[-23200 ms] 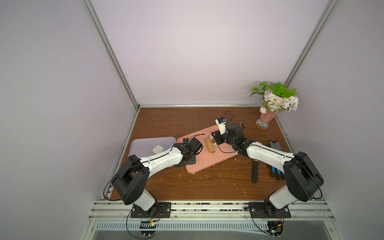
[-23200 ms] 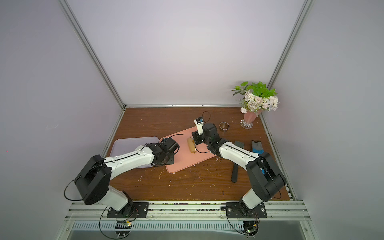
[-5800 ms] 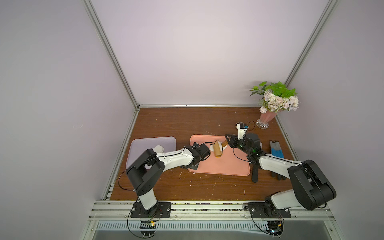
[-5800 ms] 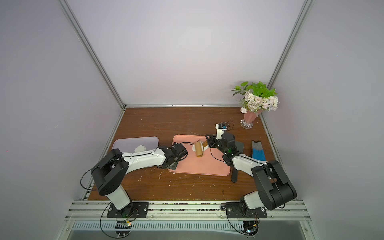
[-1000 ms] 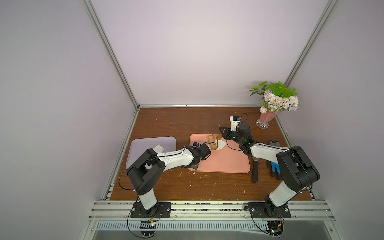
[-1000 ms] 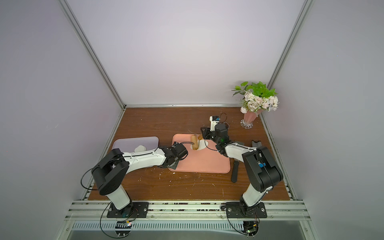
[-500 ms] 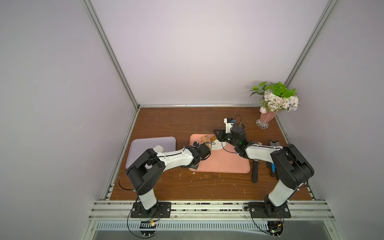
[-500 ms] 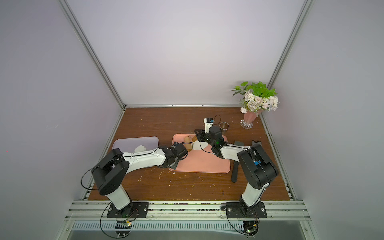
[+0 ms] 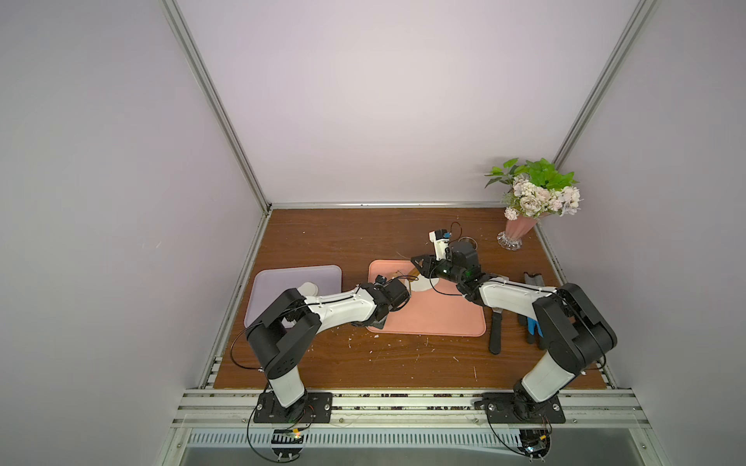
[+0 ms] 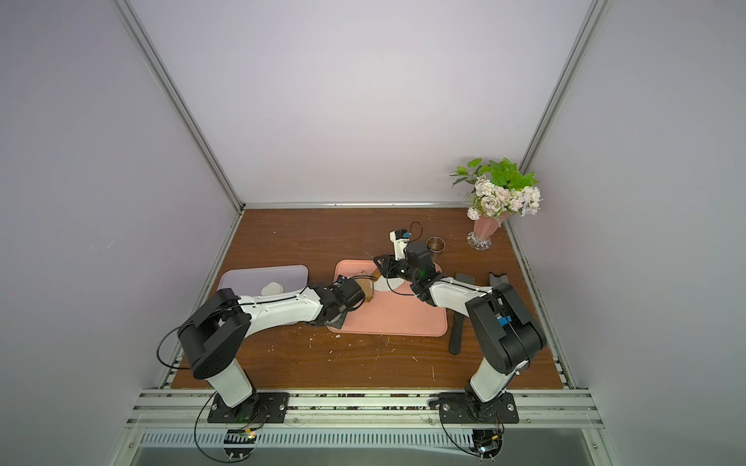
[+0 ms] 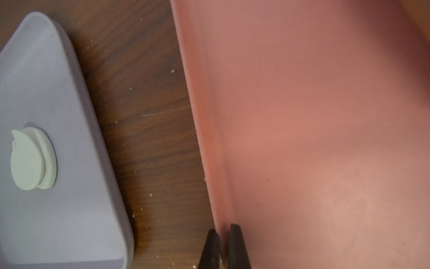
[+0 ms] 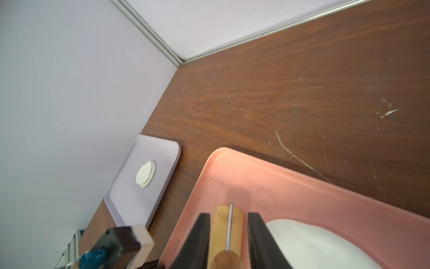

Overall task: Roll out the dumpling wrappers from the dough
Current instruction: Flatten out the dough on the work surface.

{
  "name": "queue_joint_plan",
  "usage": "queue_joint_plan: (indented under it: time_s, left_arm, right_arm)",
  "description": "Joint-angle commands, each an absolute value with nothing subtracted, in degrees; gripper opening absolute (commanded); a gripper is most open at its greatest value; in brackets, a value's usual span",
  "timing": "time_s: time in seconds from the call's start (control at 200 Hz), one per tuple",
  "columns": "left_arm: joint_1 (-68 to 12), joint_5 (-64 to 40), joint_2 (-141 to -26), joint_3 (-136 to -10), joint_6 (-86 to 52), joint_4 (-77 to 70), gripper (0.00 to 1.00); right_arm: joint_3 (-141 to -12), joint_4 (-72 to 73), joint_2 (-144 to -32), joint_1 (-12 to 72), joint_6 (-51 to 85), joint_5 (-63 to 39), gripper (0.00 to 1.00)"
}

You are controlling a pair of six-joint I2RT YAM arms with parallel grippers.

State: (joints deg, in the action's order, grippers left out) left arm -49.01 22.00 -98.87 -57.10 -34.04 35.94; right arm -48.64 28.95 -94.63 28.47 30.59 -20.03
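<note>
The dough (image 12: 314, 242) lies as a thin white sheet on the pink tray (image 12: 302, 186), toward its far left part in both top views (image 9: 420, 285) (image 10: 383, 287). My right gripper (image 12: 229, 215) is shut on the tan wooden roller (image 12: 228, 223), right beside the sheet's edge; it is also in a top view (image 9: 420, 264). My left gripper (image 11: 223, 233) is shut on the pink tray's rim (image 11: 209, 163) at its near left corner (image 9: 378, 322). Dumpling wrappers (image 11: 30, 160) (image 12: 145, 173) lie stacked on the purple tray (image 9: 282, 276).
A steel ring cutter (image 10: 435, 244) stands behind the pink tray, a vase of flowers (image 9: 520, 230) at the far right. A black-handled tool (image 9: 495, 331) and blue-handled tools (image 9: 533, 324) lie right of the tray. Dough crumbs dot the wooden table (image 9: 403, 359).
My right gripper has carried the roller leftward over the dough, toward the pink tray's far left corner. The left gripper has shut on the tray's rim.
</note>
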Motion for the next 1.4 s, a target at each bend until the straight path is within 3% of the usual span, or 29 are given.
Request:
queue_joint_plan:
  time_s: [0.0,0.335,0.841,1.391]
  left_arm:
    - [-49.13,19.87,-100.60,-55.82,-33.18,36.74,0.00]
    - [-48.91,19.60,-99.93,-55.46,-33.40,36.65,0.00]
    - [-48.93,19.30,-101.07,-56.57,-33.23,36.75,0.00]
    - [-48.88,19.52,-100.90,-56.25,-33.09,36.75,0.00]
  right_arm:
    - [-48.38,30.52,-88.82,26.83,29.88,-23.36,0.00]
    - [-42.51,26.60,-80.87,19.08,25.36,-18.54,0.00]
    - [-36.67,28.98,-91.43,23.92,24.09,-15.47,0.00]
    - [-42.84,20.21,-97.60,26.81,23.91,-13.07,0.00]
